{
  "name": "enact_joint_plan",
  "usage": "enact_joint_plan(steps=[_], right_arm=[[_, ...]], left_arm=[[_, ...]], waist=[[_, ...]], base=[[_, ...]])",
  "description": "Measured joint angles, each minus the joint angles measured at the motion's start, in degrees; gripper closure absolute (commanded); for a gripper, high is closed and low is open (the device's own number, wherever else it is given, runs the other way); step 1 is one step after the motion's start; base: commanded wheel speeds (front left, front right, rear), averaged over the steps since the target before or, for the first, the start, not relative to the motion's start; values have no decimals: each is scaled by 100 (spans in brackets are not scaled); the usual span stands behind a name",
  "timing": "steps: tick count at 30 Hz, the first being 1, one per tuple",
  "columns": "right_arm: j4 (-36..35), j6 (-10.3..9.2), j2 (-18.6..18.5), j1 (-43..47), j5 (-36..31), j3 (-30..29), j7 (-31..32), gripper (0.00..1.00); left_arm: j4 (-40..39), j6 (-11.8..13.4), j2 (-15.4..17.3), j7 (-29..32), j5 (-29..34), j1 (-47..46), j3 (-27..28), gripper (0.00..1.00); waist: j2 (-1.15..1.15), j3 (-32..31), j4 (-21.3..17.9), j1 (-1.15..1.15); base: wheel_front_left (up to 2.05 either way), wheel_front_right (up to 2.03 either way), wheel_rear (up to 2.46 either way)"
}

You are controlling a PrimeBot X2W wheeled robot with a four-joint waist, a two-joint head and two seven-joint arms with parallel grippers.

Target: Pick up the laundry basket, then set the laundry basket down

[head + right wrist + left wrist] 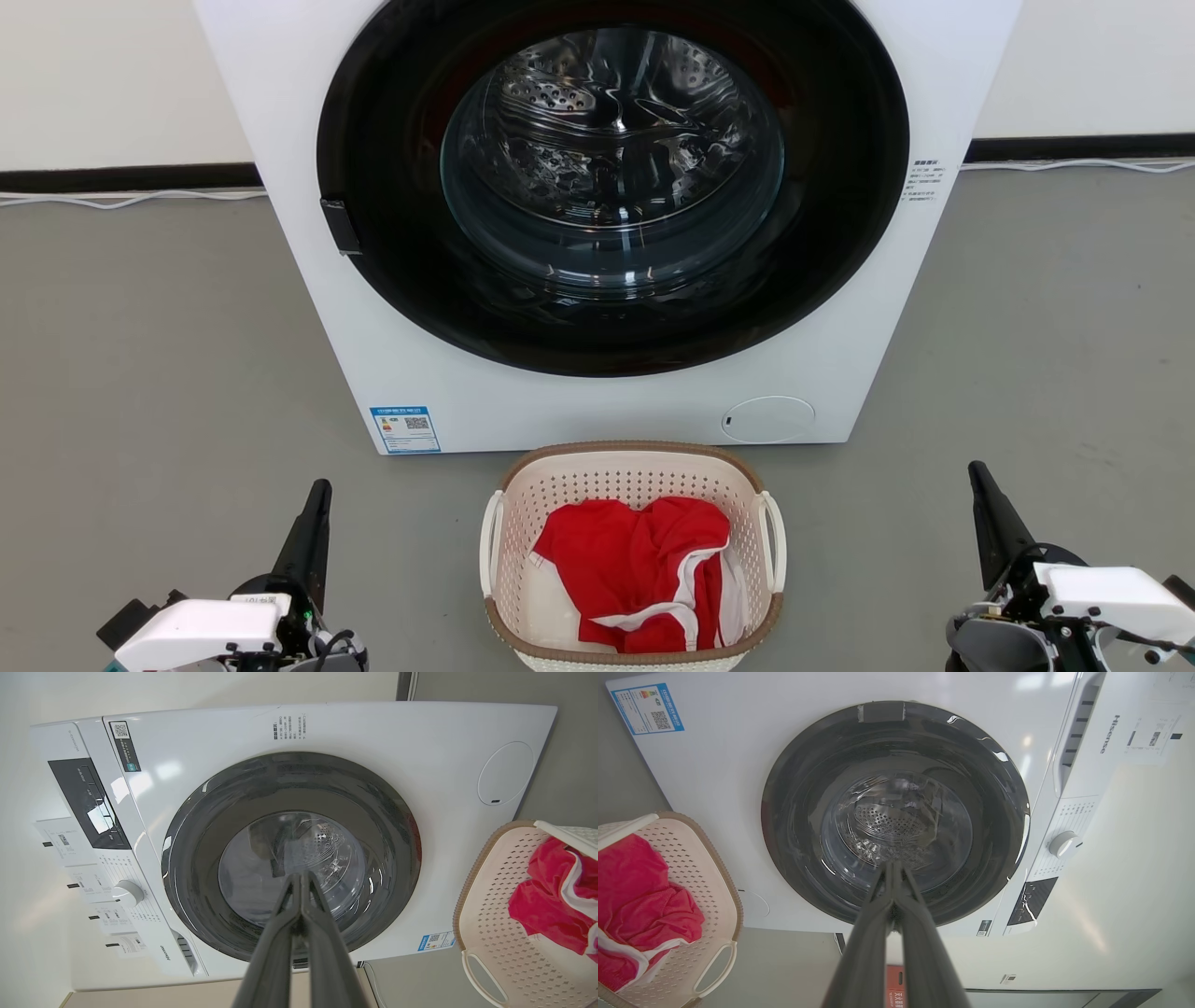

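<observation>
1. Position: laundry basket [627,449] stands on grey floor [168,373], just in front of washing machine [308,308], between the two arms
2. Contents: red garment [630,560] with white trim, crumpled inside
3. Left pincer [320,493]: fingers pressed together, empty, well left of basket
4. Right pincer [977,471]: fingers together, empty, well right of basket

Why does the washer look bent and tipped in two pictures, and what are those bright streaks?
Head view: soft even light, the washing machine looks straight, faint reflections in its door glass. Left wrist view: the wide lens bows its edges; white glare streaks on the dark door ring. Right wrist view: same bowing and tilt, a bright reflection on the control panel.
</observation>
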Motion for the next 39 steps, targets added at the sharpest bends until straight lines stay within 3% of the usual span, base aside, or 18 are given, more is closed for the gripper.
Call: enact_joint_plan(steps=[39], right_arm=[[1, 0, 0, 2, 0, -1, 0, 100]], left_arm=[[-3, 0, 0, 0, -23, 0, 1, 100]], waist=[[0, 0, 0, 0]], base=[[0, 0, 0]])
